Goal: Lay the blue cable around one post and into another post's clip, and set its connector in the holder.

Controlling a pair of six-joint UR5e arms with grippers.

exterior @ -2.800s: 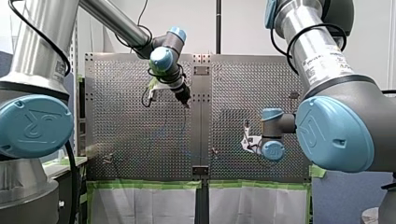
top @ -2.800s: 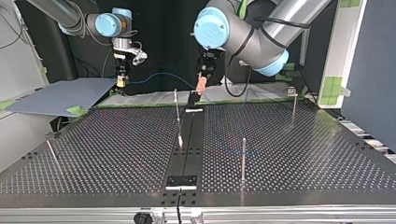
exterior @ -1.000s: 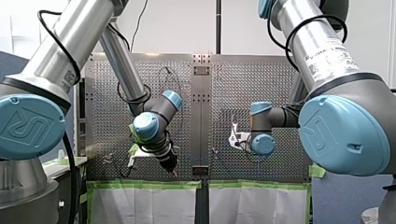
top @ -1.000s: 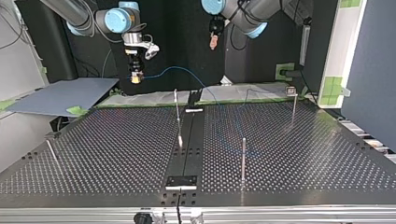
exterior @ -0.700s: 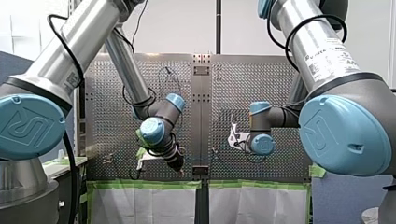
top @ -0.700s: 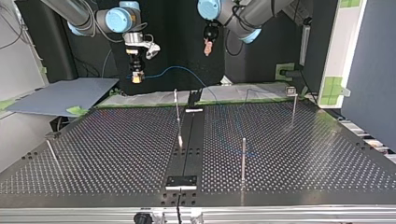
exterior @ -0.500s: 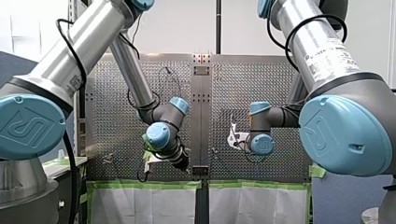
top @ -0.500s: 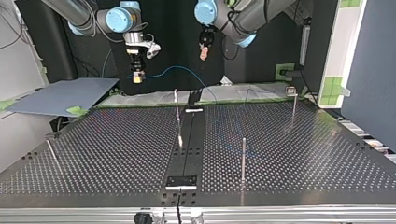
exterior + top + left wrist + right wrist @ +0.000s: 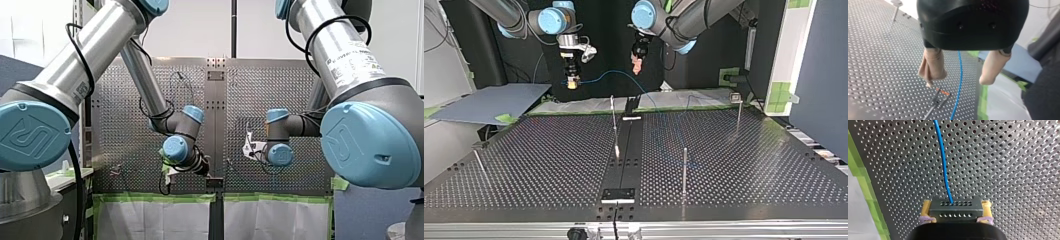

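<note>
My left arm's black, beige-fingered claw point(image 9: 958, 81) hangs open, its two fingers wide apart. My right arm's yellow-padded claw point(image 9: 956, 207) squeezes a grey connector block point(image 9: 965, 210) tight between its pads.

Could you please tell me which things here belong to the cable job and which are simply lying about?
Job in hand:
blue cable; its connector, clamped in my right gripper; my left gripper, open; the upright posts.

Lying about:
grey sheet at the top view's left; green tape; white sheeting.
</note>
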